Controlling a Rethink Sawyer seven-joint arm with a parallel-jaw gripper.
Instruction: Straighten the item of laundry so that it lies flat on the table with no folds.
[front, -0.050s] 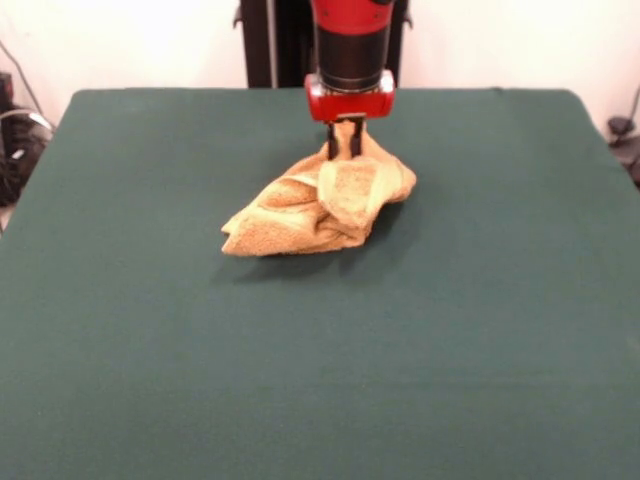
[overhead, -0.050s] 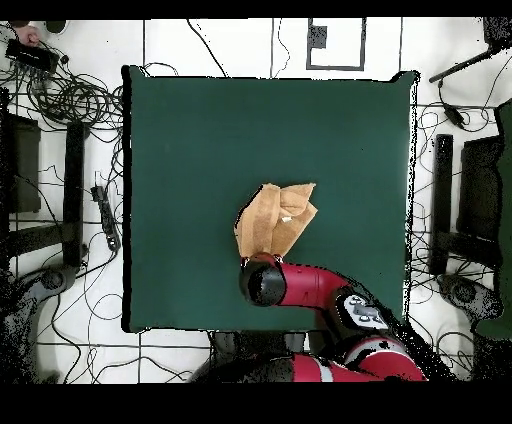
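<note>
**A bunched towel on a table, with a gripper at its far edge**

Seen from the front, the towel (front, -0.050s: 320, 200) lies on the table (front, -0.050s: 150, 340), a little beyond the middle and close to the centre line. It sits in a heap of folds, with its lower end spreading toward the left and its higher end to the right. The gripper (front, -0.050s: 345, 142) comes down from above onto the towel's far, raised edge, and its two fingers pinch the cloth between them. Bare tabletop surrounds the towel on every side.

From overhead, the towel (overhead, -0.050s: 275, 220) lies near the table's (overhead, -0.050s: 180, 130) centre, with the arm (overhead, -0.050s: 300, 285) reaching to the edge of the towel nearest the robot's base.
</note>
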